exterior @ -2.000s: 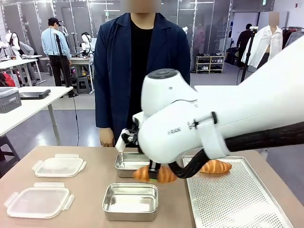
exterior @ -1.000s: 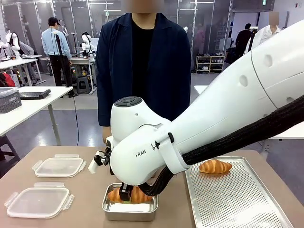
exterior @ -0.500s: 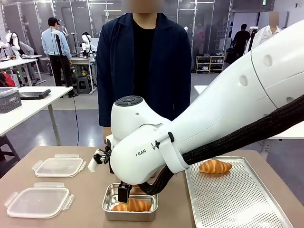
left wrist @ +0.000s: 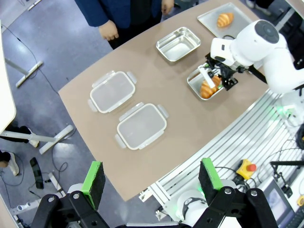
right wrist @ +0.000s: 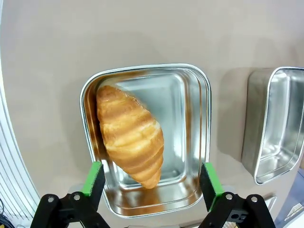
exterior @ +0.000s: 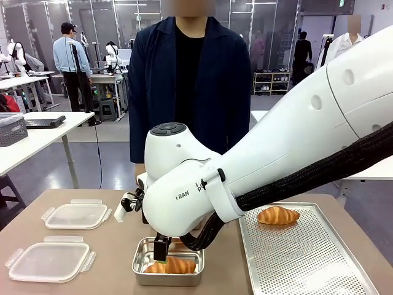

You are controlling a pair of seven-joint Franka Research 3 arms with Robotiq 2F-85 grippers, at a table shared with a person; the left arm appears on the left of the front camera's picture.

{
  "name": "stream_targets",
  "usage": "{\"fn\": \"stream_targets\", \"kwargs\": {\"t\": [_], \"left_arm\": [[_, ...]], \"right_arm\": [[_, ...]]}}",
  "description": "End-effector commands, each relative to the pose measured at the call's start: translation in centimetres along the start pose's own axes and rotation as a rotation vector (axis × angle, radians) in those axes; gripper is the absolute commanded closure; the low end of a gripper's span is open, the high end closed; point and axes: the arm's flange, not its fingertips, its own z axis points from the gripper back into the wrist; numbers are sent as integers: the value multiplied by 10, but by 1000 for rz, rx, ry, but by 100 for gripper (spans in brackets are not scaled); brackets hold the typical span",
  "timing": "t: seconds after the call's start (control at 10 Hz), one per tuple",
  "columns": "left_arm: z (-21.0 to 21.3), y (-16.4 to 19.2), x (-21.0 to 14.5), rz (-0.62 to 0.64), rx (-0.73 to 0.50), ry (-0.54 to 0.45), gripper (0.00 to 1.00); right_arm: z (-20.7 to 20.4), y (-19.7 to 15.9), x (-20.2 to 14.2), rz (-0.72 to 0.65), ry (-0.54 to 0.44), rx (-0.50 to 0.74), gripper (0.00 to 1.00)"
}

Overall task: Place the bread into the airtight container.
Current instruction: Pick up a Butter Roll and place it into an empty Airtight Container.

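Note:
A golden croissant, the bread (right wrist: 130, 135), lies diagonally inside a steel container (right wrist: 204, 123) on the brown table. My right gripper (right wrist: 151, 180) hovers just above it, open, its green pads on either side and not touching the bread. From the front, the same bread (exterior: 172, 265) rests in the near container (exterior: 138, 270) under the right gripper (exterior: 164, 249). The left gripper (left wrist: 152, 178) is open and holds nothing, high above the table's near edge. From up there the bread (left wrist: 209, 87) shows in its container (left wrist: 195, 85).
A second steel container (left wrist: 178, 43) stands behind the first. Another croissant (exterior: 278, 215) lies on the perforated tray (exterior: 307, 258) at the right. Two clear lids (exterior: 75, 215) (exterior: 49, 261) lie at the left. A person stands at the far edge.
The right arm carried the bread over the near container and let it go. The bread now lies in the container, and the gripper stands open just above it.

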Motion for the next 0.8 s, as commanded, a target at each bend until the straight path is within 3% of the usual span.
{"fn": "stream_targets", "kwargs": {"t": [0.0, 0.7], "left_arm": [[1, -1, 0, -9, -5, -1, 0], [1, -1, 0, -9, -5, -1, 0]], "right_arm": [[-1, 1, 1, -27, 5, -7, 0], [-1, 1, 1, -27, 5, -7, 0]]}}
